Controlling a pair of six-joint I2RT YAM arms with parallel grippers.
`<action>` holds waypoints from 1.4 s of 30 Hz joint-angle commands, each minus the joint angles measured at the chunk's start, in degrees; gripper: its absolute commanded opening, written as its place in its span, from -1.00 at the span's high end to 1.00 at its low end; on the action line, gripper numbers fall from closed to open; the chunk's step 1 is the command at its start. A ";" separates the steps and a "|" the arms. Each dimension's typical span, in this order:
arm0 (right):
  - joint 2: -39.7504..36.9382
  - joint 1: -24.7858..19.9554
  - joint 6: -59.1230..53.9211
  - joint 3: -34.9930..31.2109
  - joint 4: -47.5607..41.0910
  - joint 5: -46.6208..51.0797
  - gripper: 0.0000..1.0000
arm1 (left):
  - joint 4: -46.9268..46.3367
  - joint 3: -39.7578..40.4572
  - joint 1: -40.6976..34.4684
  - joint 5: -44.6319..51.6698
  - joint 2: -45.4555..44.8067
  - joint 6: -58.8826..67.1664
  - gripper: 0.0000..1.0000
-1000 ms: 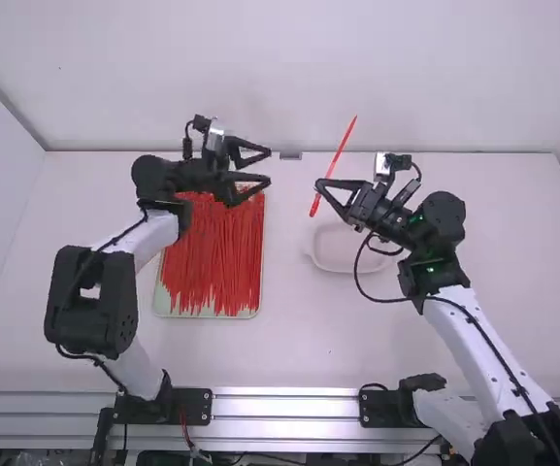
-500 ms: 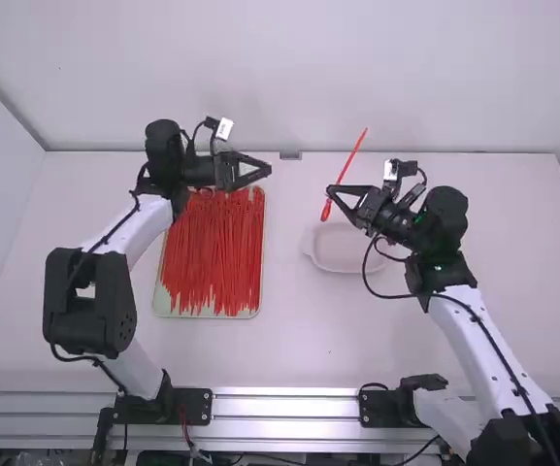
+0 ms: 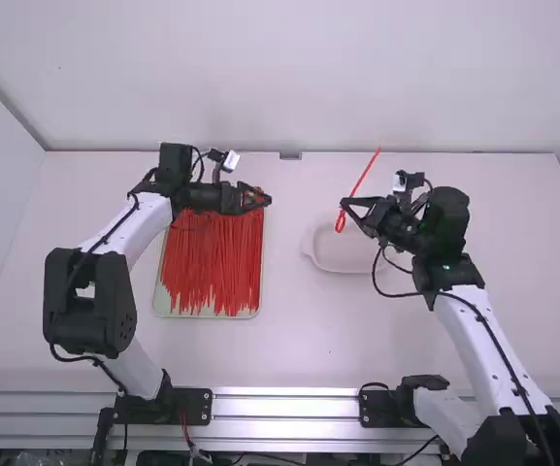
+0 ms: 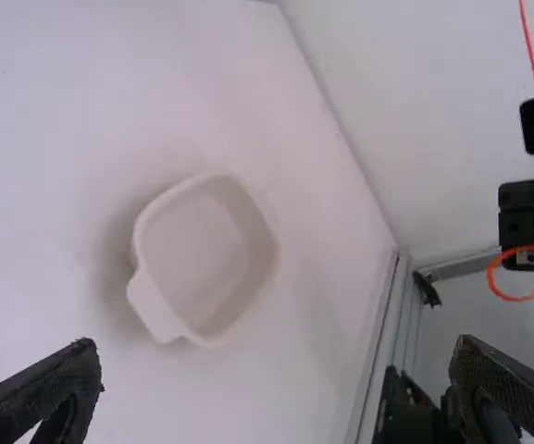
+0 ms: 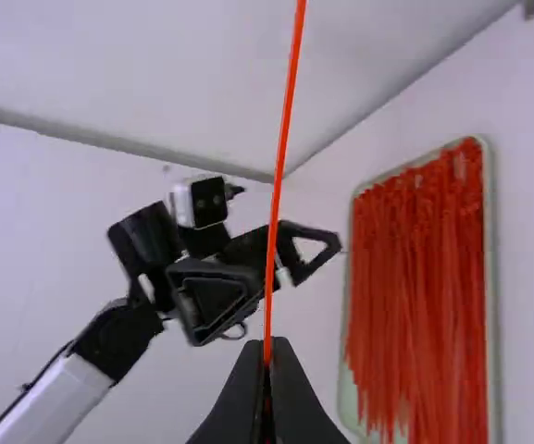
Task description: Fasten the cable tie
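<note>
The right gripper's (image 5: 267, 359) two black fingers are pressed together on a thin red cable tie (image 5: 283, 157), pinching it near its lower part; above the fingertips the strap runs straight and stiff. In the high view it points toward 1 o'clock and is clear of the table (image 3: 357, 330). Below the grip it curls into a small loop (image 3: 341, 222); the left wrist view shows this loop as a closed ring hanging beside the right gripper.

The left gripper (image 3: 258, 199) has its fingers (image 4: 49, 393) spread wide with nothing between them; it hangs over the 12 o'clock end of the tray (image 3: 207, 314), well apart from the held tie.

The tray is a flat, pale rectangle with rounded corners; it carries a dense layer of red ties (image 3: 212, 257), thin straight straps lying side by side along its length. The right wrist view shows them as fine parallel ridges with a pale rim around them.

At 3 o'clock from the tray, apart from it, sits a white bowl (image 4: 202, 254), a smooth, rounded square with a small tab handle on one side; its inside shows plain white. In the high view the right gripper and the loop hang over the bowl's 12 o'clock rim.
</note>
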 commanded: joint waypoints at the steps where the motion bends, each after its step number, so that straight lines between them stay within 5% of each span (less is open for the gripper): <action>1: -0.66 -0.04 -4.76 1.31 -2.21 5.79 1.00 | -2.69 1.27 0.31 0.42 -0.63 8.00 -0.98; 19: 2.93 11.85 -9.90 1.27 -11.85 45.18 1.00 | -13.79 1.25 -0.87 -2.34 -0.63 17.70 -0.98; 42: 27.19 9.20 -9.94 1.33 -1.86 44.09 1.00 | -16.83 1.20 -0.44 -2.99 -0.63 21.09 -0.98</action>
